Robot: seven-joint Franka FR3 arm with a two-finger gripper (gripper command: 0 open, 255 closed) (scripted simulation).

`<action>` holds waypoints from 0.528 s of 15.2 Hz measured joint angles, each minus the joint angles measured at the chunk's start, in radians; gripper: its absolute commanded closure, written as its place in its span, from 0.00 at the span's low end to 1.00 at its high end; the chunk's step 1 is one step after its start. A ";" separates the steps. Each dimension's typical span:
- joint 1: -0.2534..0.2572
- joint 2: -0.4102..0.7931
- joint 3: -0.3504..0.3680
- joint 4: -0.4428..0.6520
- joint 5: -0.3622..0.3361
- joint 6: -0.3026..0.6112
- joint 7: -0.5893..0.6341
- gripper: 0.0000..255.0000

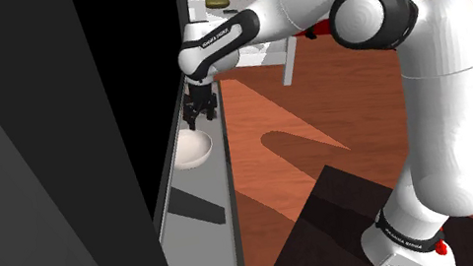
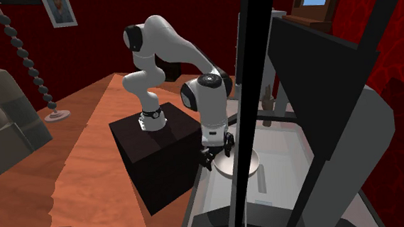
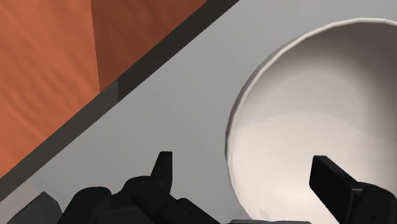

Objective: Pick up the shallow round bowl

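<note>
Grey bench runs as a narrow strip between a tall dark panel and the orange wooden floor, with a dark band along the edge on the floor side. My stand is a dark box on that floor, and my arm reaches from it over the bench.

On the bench sits the bowl, shallow, round and pale white, upright, near the floor-side edge. My fingers point down, just above the part of its rim farthest from the shoulder camera.

From my wrist, the bowl lies close below. My fingers are spread wide apart and grip nothing. One fingertip hangs over bare bench just outside the rim; the other hangs over the bowl's inside, so the rim passes between them. Whether either tip touches the bowl, I cannot tell.

In the second exterior view, the bowl is partly crossed by a black upright post.
</note>
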 measured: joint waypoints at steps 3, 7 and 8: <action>0.000 0.020 0.001 -0.010 0.003 0.031 -0.002 0.00; 0.001 0.044 0.004 -0.023 0.007 0.067 -0.007 1.00; 0.001 0.044 0.004 -0.024 0.007 0.068 -0.006 1.00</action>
